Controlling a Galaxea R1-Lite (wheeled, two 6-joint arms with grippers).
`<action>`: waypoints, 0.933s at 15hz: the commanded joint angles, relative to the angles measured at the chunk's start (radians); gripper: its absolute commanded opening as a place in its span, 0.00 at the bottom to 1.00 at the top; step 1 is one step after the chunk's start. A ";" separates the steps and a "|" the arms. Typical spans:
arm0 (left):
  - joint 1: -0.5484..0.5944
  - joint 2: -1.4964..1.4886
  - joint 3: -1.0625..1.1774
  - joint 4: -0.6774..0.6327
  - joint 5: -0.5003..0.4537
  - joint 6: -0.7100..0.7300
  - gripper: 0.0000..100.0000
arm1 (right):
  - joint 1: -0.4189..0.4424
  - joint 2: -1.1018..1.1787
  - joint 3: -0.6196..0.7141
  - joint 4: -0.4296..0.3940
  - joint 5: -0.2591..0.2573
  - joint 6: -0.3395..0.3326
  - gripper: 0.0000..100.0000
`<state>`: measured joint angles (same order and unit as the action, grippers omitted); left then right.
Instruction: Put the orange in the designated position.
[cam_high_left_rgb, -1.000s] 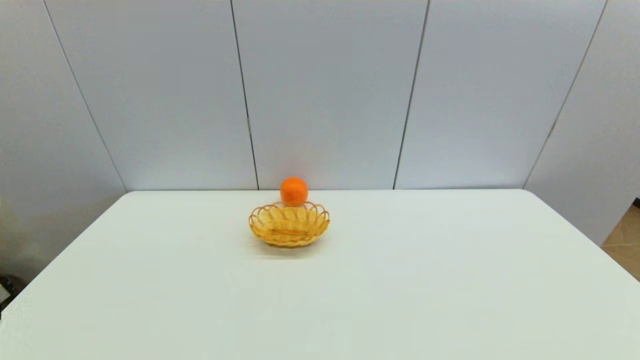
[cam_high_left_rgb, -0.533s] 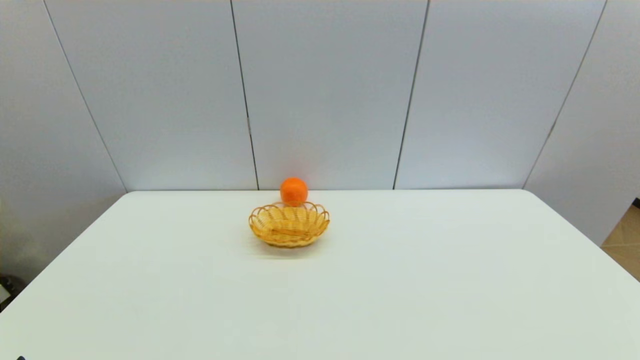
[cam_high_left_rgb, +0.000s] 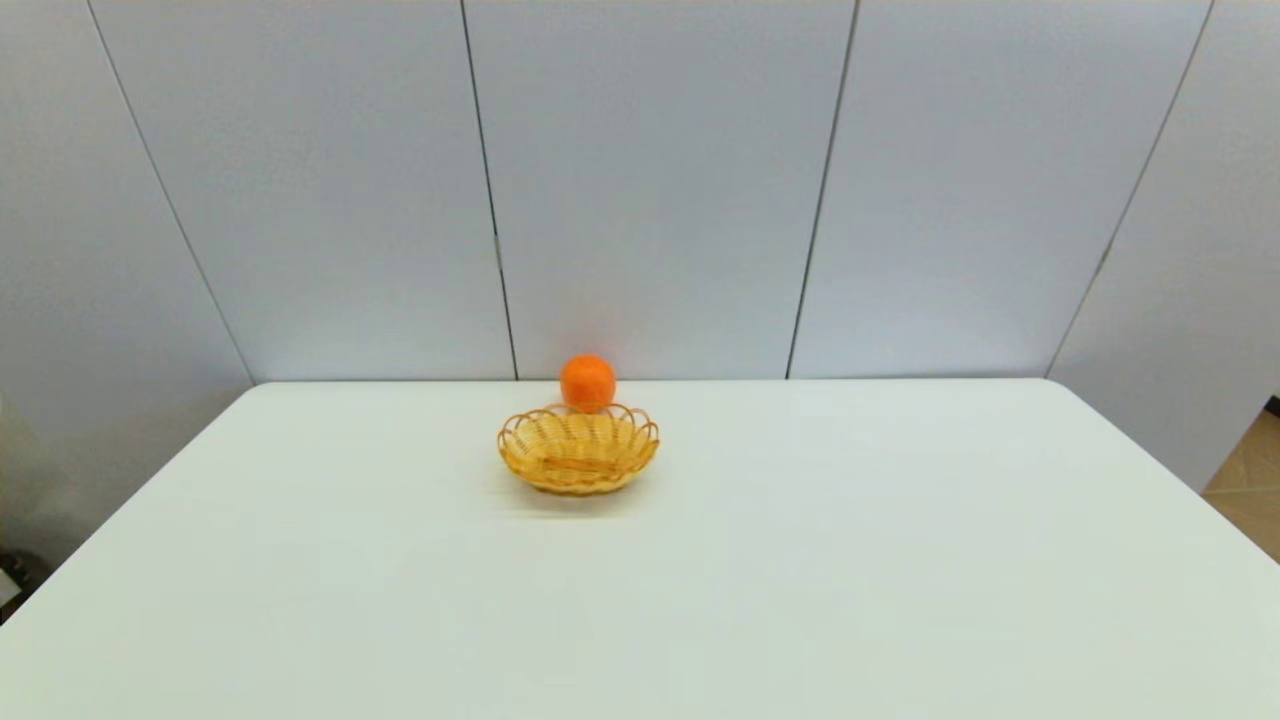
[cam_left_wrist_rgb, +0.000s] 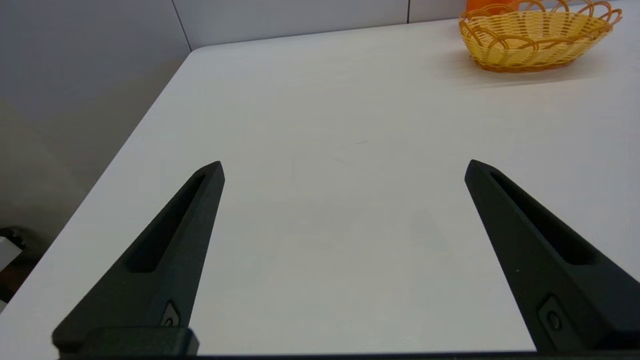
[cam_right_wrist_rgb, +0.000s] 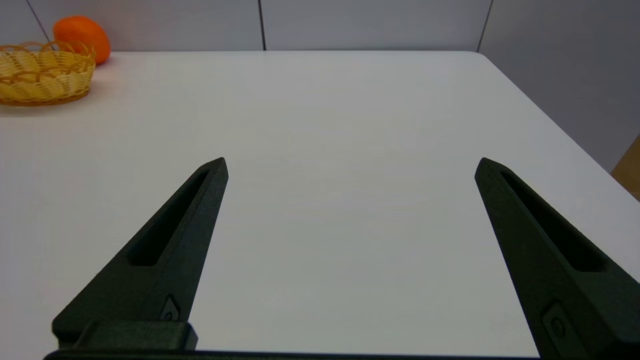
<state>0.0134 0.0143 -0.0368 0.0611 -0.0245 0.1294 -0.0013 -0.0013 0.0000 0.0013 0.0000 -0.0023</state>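
Sitting on the white table (cam_high_left_rgb: 900, 560) near its far edge, the orange (cam_high_left_rgb: 588, 381) rests just behind the woven basket (cam_high_left_rgb: 578, 450), outside it, close to the grey wall panels (cam_high_left_rgb: 660, 190). In the right wrist view the fruit (cam_right_wrist_rgb: 81, 32) looks slightly oval, its long axis lying roughly level and a little tilted; which end is the stem end cannot be told. In the head view it looks nearly round. Whether it touches the basket rim cannot be told, though the two overlap from the head camera.

Compared with the earlier head pictures, the orange and basket lie in the same spots. A small dark speck that showed half a second ago at the bottom left corner of the head view is gone now.

The orange has bright, dimpled skin. The basket (cam_left_wrist_rgb: 537, 37) is a shallow oval bowl of yellow-tan wicker with a rim of open scalloped loops, and nothing lies inside it. The table top is smooth and matte with rounded corners.

The left gripper (cam_left_wrist_rgb: 344, 167) hangs low over the near left part of the table, its two tapered black fingers spread wide with bare table between them. The right gripper (cam_right_wrist_rgb: 351, 165) hangs likewise over the near right part, fingers spread wide and holding nothing. Both are well apart from the orange.
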 joint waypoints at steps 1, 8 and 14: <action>-0.001 -0.014 0.020 -0.015 -0.005 0.001 1.00 | 0.001 0.000 0.000 0.000 0.000 -0.001 1.00; -0.001 -0.014 0.035 -0.061 -0.005 -0.057 1.00 | 0.000 0.000 0.000 0.000 0.000 -0.001 1.00; -0.001 -0.014 0.035 -0.061 0.000 -0.073 1.00 | 0.000 0.001 0.000 0.000 0.000 -0.001 1.00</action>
<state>0.0119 -0.0019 -0.0017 0.0000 -0.0245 0.0570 -0.0013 -0.0013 0.0000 0.0017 0.0000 -0.0028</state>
